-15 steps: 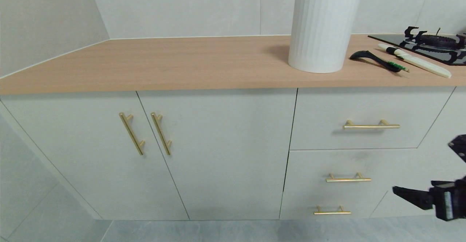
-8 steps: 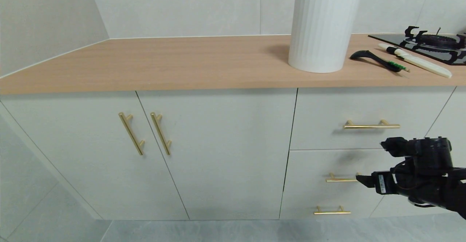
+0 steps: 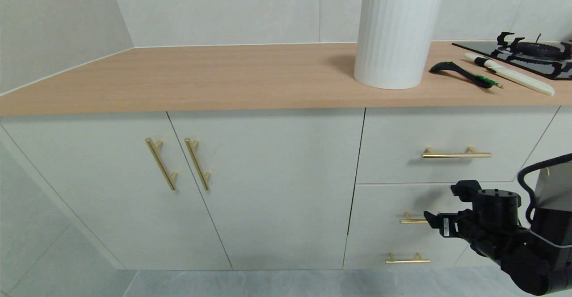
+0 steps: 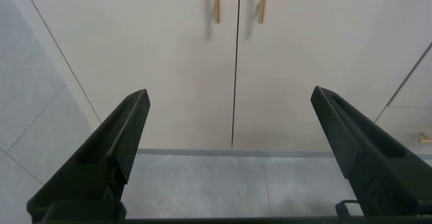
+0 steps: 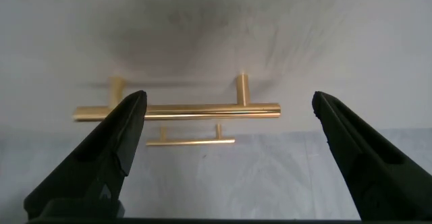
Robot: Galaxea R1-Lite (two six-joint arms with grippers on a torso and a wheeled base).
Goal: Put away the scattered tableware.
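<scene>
The right pincer (image 3: 444,203) was held low before the drawer fronts, its fingers spread apart, level with the brass bar handle (image 3: 413,219) of the middle drawer (framed between the fingers in the wrist view, contact not discernible). The left pincer (image 4: 229,96), likewise spread, was pointed at the pale cabinet doors (image 4: 135,48) near the floor. The black green-banded utensil (image 3: 460,71) and the cream-coloured knife (image 3: 509,73) were found lying on the wooden table (image 3: 223,78), beside the white ribbed cylinder (image 3: 395,29).
</scene>
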